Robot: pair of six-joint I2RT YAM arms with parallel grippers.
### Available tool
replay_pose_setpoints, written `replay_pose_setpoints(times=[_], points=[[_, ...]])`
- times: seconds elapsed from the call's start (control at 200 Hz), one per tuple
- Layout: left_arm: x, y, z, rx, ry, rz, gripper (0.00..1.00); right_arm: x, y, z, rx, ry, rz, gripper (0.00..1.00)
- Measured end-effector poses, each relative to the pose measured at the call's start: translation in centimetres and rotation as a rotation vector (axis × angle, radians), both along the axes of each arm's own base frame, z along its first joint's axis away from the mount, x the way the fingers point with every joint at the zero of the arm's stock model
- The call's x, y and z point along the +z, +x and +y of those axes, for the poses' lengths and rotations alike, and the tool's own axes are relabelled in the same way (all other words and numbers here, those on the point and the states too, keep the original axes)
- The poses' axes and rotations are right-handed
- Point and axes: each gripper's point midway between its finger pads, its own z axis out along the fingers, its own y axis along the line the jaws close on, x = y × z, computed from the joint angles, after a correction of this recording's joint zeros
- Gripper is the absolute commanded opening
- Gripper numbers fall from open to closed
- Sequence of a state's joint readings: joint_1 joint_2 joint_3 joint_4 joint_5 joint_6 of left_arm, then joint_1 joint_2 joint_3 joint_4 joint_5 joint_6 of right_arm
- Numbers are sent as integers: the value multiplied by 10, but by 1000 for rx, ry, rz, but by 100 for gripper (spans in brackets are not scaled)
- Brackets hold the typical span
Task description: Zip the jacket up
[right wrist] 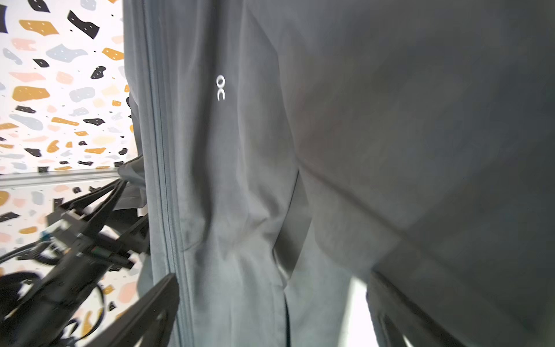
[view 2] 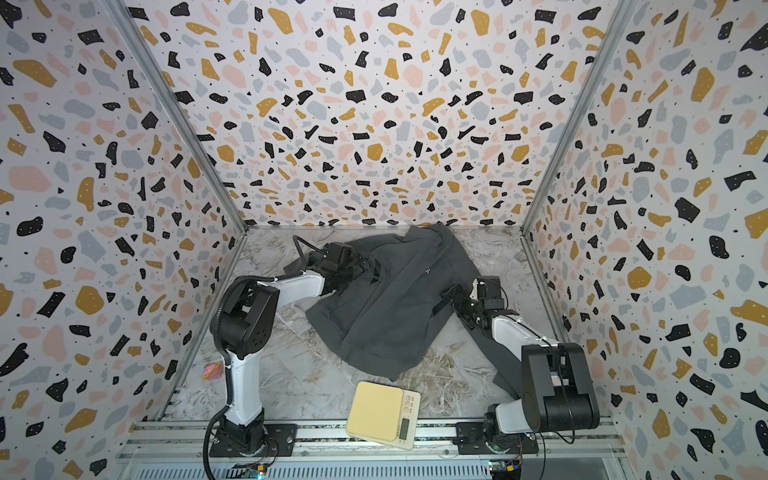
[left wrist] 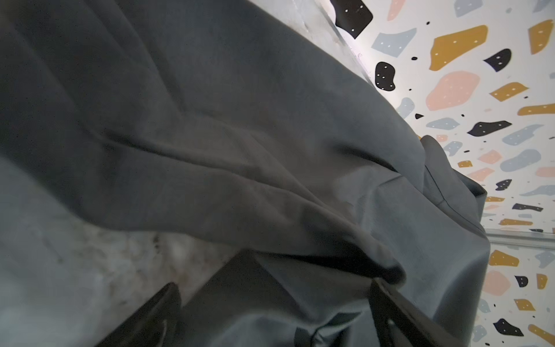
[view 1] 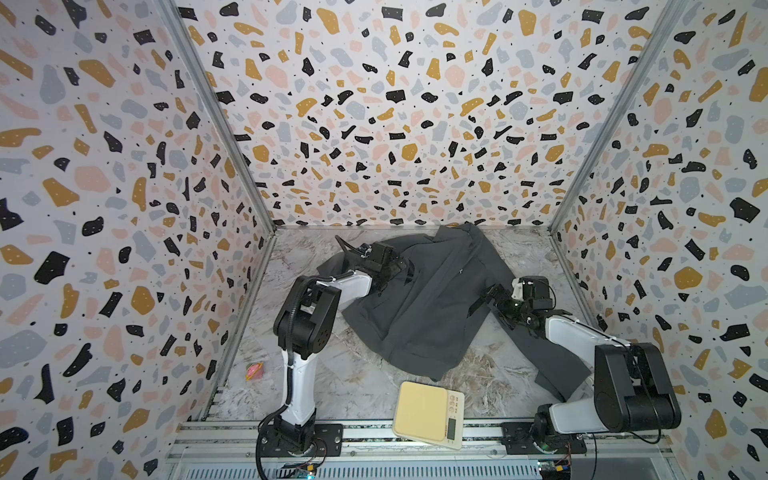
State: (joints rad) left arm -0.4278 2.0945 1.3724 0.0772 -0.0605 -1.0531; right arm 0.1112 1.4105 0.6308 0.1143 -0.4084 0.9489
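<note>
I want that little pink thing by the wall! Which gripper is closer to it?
Left. The left gripper is over the jacket, farther back than the pink thing. The right gripper is at the jacket's other side, much farther away.

Charcoal-grey jacket (view 1: 428,316) (white chest logo (right wrist: 220,87)) on my grey-veined marble counter (view 1: 353,386); cream scale (view 1: 419,411); walls (view 1: 374,104) speckled ochre, pink, black.

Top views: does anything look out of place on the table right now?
Yes. The scale sits askew, hanging off the table onto the front rail. A small pink item lies stray by the left wall. The jacket lies diagonally, its sleeve trailing under the right arm.
</note>
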Motion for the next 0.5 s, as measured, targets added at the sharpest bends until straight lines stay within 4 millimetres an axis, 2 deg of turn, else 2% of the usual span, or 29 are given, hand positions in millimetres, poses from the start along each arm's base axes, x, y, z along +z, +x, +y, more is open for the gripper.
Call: replay_pose_setpoints(times=[0.08,0.2,0.36,0.436,0.501], points=[[-4,16,-5,11,-32,-7,96,-3,-5,9,-23,29,14,100],[-6,35,-13,21,-78,-25,88,-7,-9,15,-70,56,25,99],[-9,52,-22,25,-122,-50,66,-19,-4,3,-156,39,15,94],[-12,58,-26,25,-136,-61,55,-31,5,-8,-189,18,13,90],[-12,64,-30,20,-151,-79,43,-31,23,-16,-200,4,-19,85]])
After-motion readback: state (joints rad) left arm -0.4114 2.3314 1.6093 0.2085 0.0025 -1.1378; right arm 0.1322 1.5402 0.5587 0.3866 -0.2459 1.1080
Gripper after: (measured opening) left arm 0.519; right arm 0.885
